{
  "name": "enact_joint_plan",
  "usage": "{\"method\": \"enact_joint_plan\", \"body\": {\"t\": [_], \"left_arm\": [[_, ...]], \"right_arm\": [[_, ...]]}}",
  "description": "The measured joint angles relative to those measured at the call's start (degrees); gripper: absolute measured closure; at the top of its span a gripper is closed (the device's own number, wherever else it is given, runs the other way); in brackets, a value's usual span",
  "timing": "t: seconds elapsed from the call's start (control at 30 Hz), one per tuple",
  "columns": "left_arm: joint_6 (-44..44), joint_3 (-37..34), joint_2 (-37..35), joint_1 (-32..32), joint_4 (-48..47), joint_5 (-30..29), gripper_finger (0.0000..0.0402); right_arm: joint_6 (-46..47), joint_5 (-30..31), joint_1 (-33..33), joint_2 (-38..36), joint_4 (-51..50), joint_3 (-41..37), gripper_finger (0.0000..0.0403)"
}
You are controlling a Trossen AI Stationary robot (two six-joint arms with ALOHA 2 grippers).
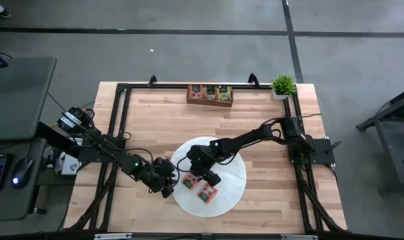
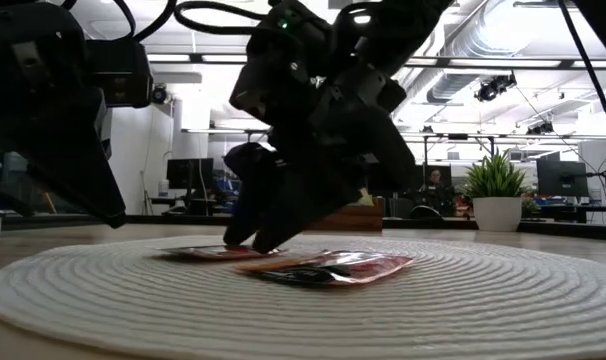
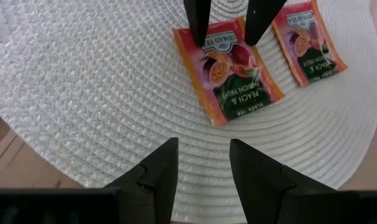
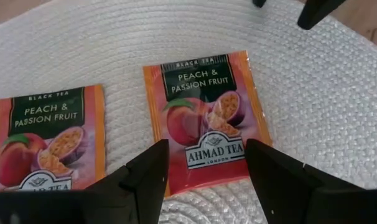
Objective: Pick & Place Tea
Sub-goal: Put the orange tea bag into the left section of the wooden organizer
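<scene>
**Two tea packets on the mat, right gripper straddling one**

The wooden tray (image 1: pixel 210 94) sits at the far edge of the table (image 1: pixel 155 127), with packets in red, yellow and green showing in its three compartments. A potted plant (image 1: pixel 283 86) stands to its right, at the far right corner.

On the round white mat (image 1: pixel 229 193) at the near middle lie two orange tea packets, flat and just apart. The right gripper (image 4: pixel 207 165) is down over the left packet (image 4: pixel 204 124), its fingers spread wide on either side of the packet's edge, tips at the mat and not pinching it. The other packet (image 4: pixel 45 140) lies free to the right.

The left gripper (image 3: pixel 204 163) hovers over the mat's left rim, pointing at the same packet, fingers parted and holding nothing.
</scene>
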Motion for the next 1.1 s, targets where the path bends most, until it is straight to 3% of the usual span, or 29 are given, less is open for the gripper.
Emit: {"method": "enact_joint_plan", "body": {"t": [0.27, 0.53, 0.73, 0.9, 1.1], "left_arm": [[-3.7, 0.0, 0.0, 0.0, 0.2, 0.1, 0.0259], [-7.5, 0.0, 0.0, 0.0, -0.5, -2.1, 0.0259], [-12.3, 0.0, 0.0, 0.3, -2.8, -6.0, 0.0259], [-16.4, 0.0, 0.0, 2.9, -6.7, -5.0, 0.0259], [-16.4, 0.0, 0.0, 7.2, -6.5, -3.9, 0.0259]], "right_arm": [[12.3, 0.0, -1.4, 2.2, 1.0, 0.2, 0.0194], [24.5, 5.8, -4.9, 2.3, 0.7, 0.2, 0.0194], [28.1, 8.5, -5.7, 2.4, 0.6, 0.1, 0.0194], [32.2, 13.9, -5.7, 2.4, 0.4, 0.1, 0.0194], [33.0, 15.9, -5.7, 2.4, 0.7, 0.0, 0.0194]]}}
